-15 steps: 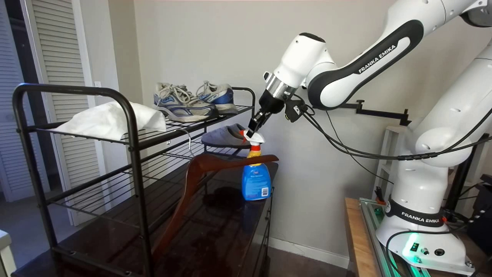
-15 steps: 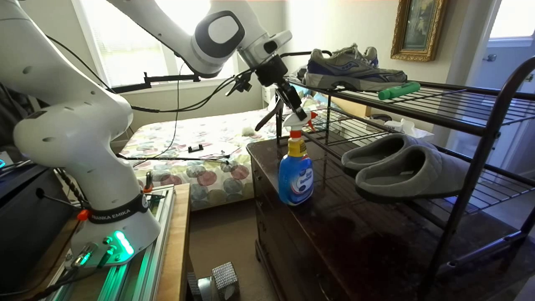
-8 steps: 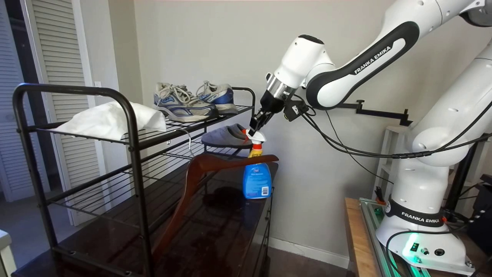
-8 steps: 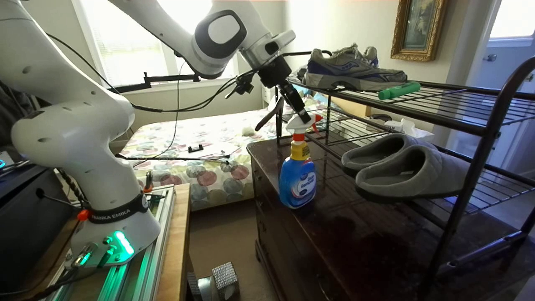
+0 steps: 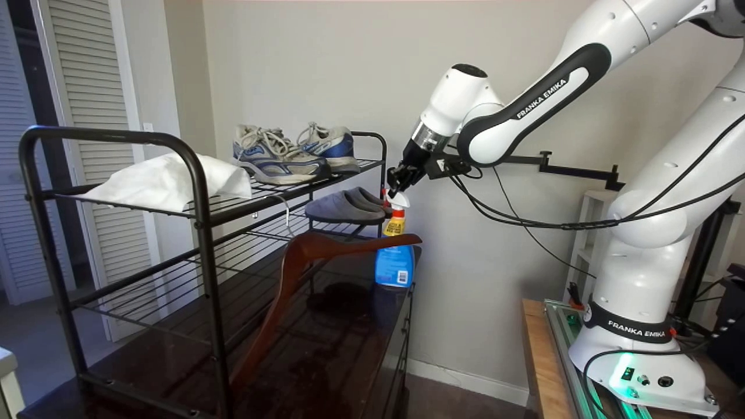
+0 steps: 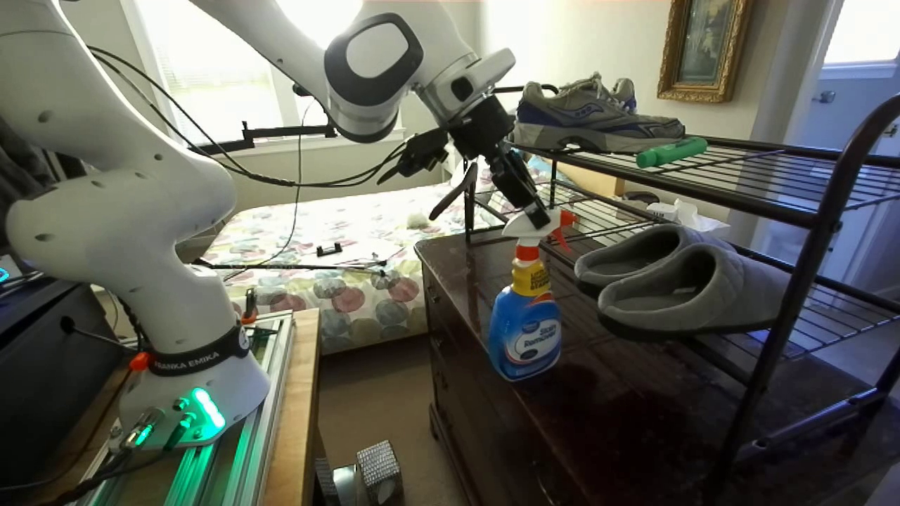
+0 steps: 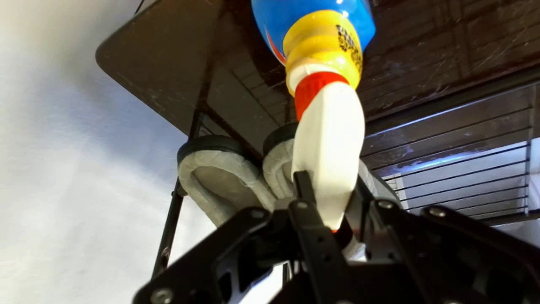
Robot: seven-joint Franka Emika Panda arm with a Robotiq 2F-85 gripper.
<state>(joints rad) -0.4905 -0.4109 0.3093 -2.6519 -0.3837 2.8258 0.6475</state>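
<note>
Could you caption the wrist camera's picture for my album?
Wrist view: the end effector pinches a blue spray bottle by its white trigger head, gray slippers behind.

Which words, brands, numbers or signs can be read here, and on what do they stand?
"FRANKA EMIKA": robot arm's black stripe
"FRANKA EMIKA": base band
"Stain Remover": blue spray bottle
Too small or blurred to read: print on the yellow neck, remaining bottle print.

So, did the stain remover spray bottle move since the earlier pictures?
Yes. In an exterior view, the stain remover spray bottle has moved right and down in the picture, nearer the gray slippers, which stayed put.
</note>
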